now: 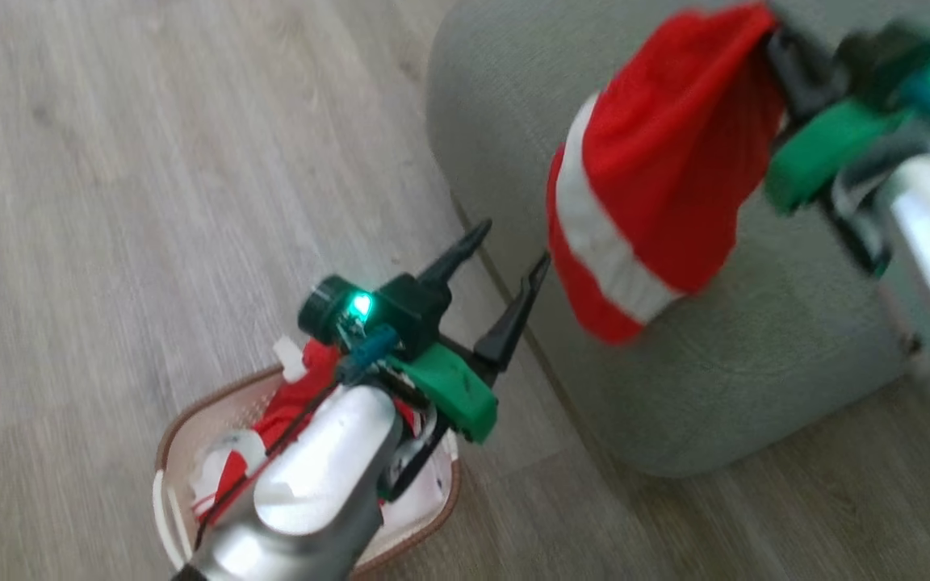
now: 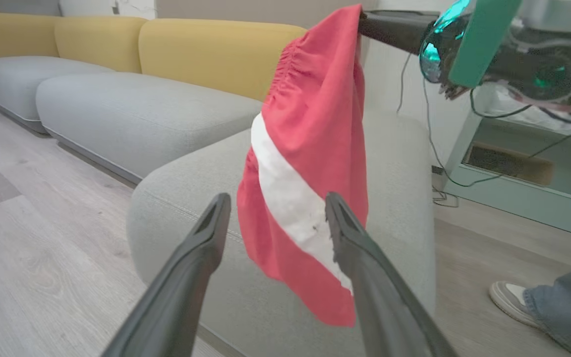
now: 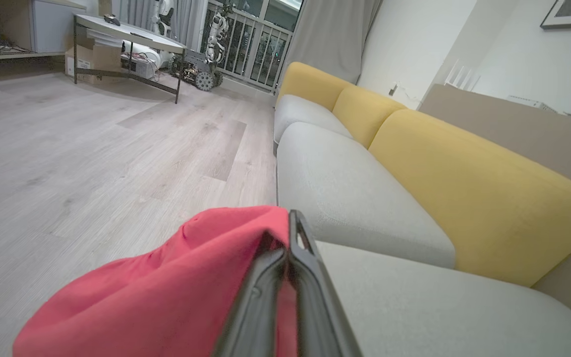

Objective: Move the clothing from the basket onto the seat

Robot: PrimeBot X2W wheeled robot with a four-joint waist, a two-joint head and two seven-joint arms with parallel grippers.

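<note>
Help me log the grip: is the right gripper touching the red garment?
Touching. The right wrist view shows the right gripper with its jaws shut on a fold of the red garment, fabric pinched between them.

R gripper (image 3: 293,220) is seen rising from btm centre, both dark fingers pressed flat together w/ red clothing (image 3: 166,292) pinched between them. Fabric is bunched and draped off to view-left of the fingers, down to btm edge. Grey seat (image 3: 439,307) is seen at btm right, behind the fingers. Beyond it, sofa w/ grey cushions (image 3: 345,193) and yellow backrests (image 3: 464,198) is set along the wall. Pale wood floor (image 3: 92,163) is spread across the left half. Far bkgd: table (image 3: 127,37), wheeled machine (image 3: 203,74) by railing, grey curtain (image 3: 332,34); details too small to tell.
</note>
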